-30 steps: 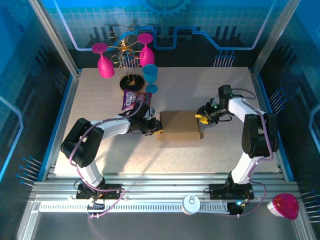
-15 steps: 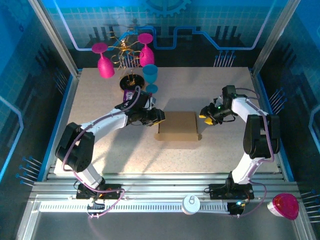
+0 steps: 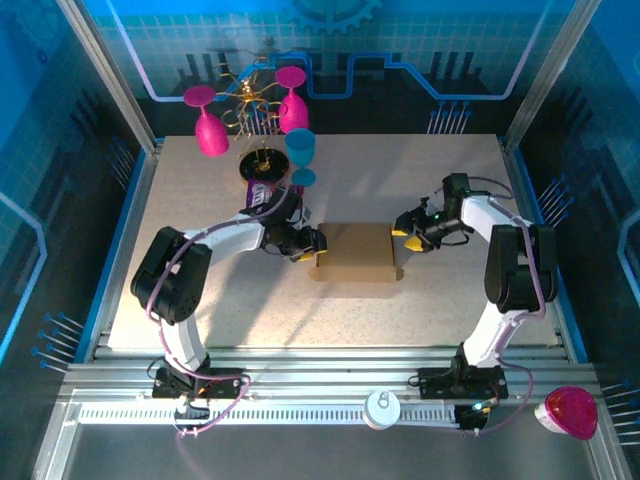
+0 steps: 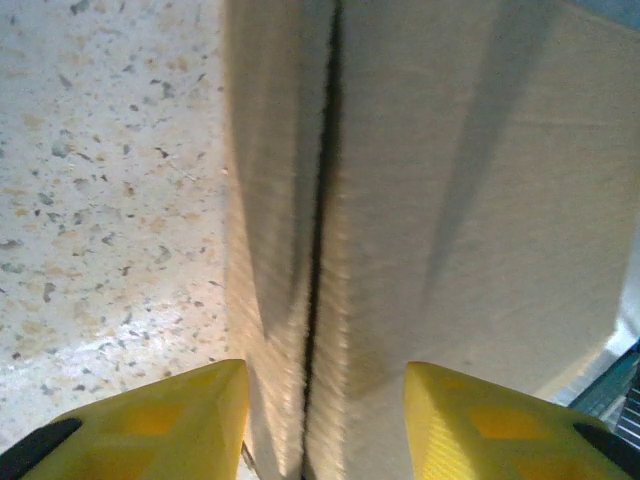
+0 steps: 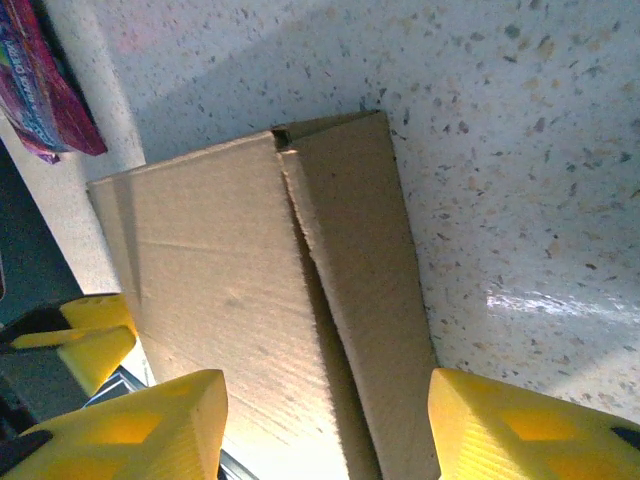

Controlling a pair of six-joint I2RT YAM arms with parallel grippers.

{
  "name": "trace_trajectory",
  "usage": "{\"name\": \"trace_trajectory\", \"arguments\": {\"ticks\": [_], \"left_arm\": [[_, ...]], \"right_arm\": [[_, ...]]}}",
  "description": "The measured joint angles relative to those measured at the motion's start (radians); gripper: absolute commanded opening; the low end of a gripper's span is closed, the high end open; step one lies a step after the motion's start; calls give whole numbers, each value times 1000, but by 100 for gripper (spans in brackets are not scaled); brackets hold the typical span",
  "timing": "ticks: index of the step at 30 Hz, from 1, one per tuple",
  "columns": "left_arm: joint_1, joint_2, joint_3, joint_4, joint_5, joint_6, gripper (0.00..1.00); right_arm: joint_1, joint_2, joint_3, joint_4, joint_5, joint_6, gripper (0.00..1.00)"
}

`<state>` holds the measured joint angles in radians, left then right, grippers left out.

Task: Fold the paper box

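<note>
Plain brown cardboard box [image 3: 357,252] looks nearly folded (end seams gaping); left claw [image 4: 325,410] and right claw [image 5: 325,430] half-open, gripping nothing.

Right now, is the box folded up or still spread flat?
Folded up: the box stands as a closed block with a flat top. The end flap is turned in, but a thin gap shows along its edge.

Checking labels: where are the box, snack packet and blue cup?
box [image 3: 358,250]: top view, middle of its top panel.
snack packet [image 5: 40,80]: right wrist view, purple wrapper face.
blue cup [image 3: 300,145]: top view, its upper part.
</note>
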<state>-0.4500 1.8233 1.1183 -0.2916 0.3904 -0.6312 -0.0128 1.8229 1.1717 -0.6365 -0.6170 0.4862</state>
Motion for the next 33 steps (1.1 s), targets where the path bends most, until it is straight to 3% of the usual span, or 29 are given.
{"name": "trace_trajectory", "arguments": {"ticks": [17, 33], "left_arm": [[8, 1, -84, 149, 15, 7, 21], [43, -11, -153, 245, 69, 48, 19]], "right_arm": [[0, 51, -98, 112, -84, -16, 58], [0, 13, -235, 332, -175, 35, 64]]}}
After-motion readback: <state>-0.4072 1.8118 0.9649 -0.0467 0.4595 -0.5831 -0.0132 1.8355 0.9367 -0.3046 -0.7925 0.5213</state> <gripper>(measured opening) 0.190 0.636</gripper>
